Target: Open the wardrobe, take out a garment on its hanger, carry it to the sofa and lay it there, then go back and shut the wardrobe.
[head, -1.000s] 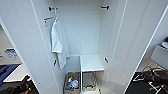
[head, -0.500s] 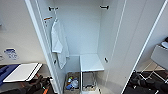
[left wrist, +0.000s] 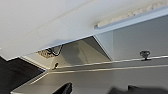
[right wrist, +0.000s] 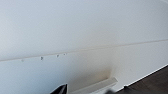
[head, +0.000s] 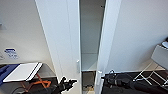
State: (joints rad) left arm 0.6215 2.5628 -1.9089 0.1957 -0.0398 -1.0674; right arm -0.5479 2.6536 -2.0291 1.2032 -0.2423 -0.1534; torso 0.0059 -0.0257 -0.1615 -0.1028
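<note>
The white wardrobe (head: 62, 37) stands right in front of me, its two doors swung nearly together. A narrow gap (head: 90, 35) between them shows a bare white inside and a shelf (head: 88, 61). My left gripper (head: 68, 81) is low in front of the left door, just below its small handle (head: 78, 66), with its fingers apart and nothing between them. My right gripper (head: 103, 78) is at the right door's edge beside its handle (head: 99, 74). The left wrist view looks along a door (left wrist: 75, 27) into the cabinet. In the right wrist view a white door panel (right wrist: 82, 32) is close.
A white board on orange legs (head: 23, 72) stands low at the left, next to something blue (head: 5, 71). A blue label (head: 11, 53) is on the left wall. A white wire frame (head: 153, 73) and a grey box (head: 160, 56) are at the right. The floor is dark.
Both doors stood wide open with a white garment hanging inside; now they are swung almost together, leaving a narrow gap. Both grippers are at the doors.
</note>
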